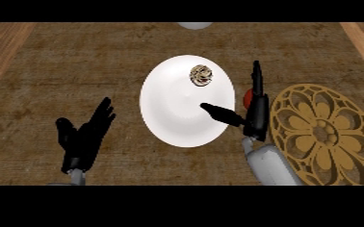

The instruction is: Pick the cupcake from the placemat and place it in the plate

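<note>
**Cupcake on the plate, right hand open beside it**

The brown wooden counter (92, 57) fills the view; on it, at the centre, lies the white plate (177, 120), and at the right edge the round golden placemat (320, 134) with its cut-out flower pattern — the two near each other but apart. The right hand (250, 115) comes up between them, its grey forearm (270, 166) rising from the lower edge; the fingers are straight and point away from the robot along the plate's right rim, the thumb reaches out over the plate, and nothing is held. The left hand (82, 137) shows at the lower left, open, fingers up, resting clear of the plate. The cupcake (201, 75) sits in the plate's upper right part, apart from both hands; a small red thing (247, 96) peeps out just behind the right hand — what it is cannot be told; a pale grey shape (195, 25) is cut off at the counter's far edge.
</note>
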You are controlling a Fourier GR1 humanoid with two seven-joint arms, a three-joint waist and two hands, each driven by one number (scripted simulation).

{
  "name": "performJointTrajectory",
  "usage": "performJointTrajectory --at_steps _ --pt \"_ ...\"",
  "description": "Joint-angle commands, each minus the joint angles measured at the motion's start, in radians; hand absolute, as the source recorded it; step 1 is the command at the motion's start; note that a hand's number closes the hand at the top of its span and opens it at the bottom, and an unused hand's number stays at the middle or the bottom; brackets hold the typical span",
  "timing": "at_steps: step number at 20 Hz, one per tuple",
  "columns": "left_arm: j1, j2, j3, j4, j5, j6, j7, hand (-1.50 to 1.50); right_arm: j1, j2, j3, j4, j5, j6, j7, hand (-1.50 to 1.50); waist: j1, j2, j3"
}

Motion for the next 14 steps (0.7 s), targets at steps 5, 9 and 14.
performJointTrajectory --at_steps 5,9,14 --pt "-0.012 0.017 0.034 0.063 -0.001 -0.032 0.007 0.0 0.313 -0.12 0.096 -0.303 -0.008 0.149 -0.023 -1.5 -0.008 0.002 -0.007" --pt "0.013 0.033 0.05 0.05 0.017 -0.07 0.003 0.0 0.386 -0.093 0.191 -0.32 0.115 0.083 -0.002 -1.5 -0.002 0.003 -0.007" --pt "-0.02 -0.07 -0.021 0.071 -0.066 0.03 0.014 0.0 0.562 -0.177 0.21 -0.428 0.12 0.115 -0.032 -1.5 -0.008 0.004 -0.006"
